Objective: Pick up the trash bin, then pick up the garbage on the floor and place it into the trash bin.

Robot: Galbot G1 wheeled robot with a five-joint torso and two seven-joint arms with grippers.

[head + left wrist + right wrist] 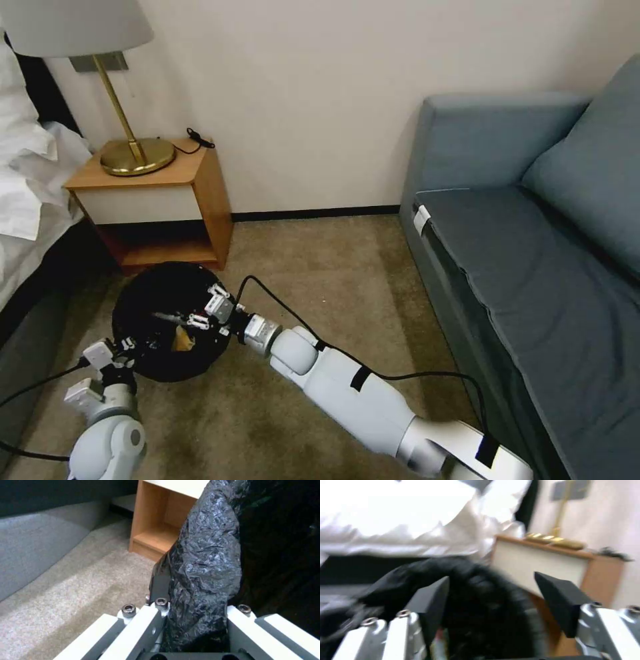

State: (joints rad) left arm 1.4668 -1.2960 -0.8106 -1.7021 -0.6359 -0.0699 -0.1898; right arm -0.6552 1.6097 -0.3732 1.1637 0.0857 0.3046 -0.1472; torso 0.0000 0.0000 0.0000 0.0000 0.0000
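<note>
Sitting on the tan carpet (347,280) at the near left, just in front of the wooden nightstand (160,200): the trash bin (143,300), small, round and black, lined with a crinkly black bag. Inside, a tan crumpled piece (181,341) and a few other bits too small to name. Clamped on the bin's near-left rim, the left gripper (127,347); closed on the bag-covered rim. Reaching in over the right rim from the white right arm, the right gripper (200,319); spread wide, nothing between the fingers.

From the head camera alone: the whole layout, with a brass lamp (130,143) on the nightstand, white bedding (27,173) at far left and a blue-grey sofa (533,267) along the right.

From the left wrist: the bag's glossy, wrinkled fold (206,562) pinched between the white fingers (140,630), the nightstand's open lower shelf (160,535) just beyond.

From the right wrist, blurred: two dark fingertips (560,600) well apart, the black rim (480,585) curving between them, bedding and nightstand behind.
</note>
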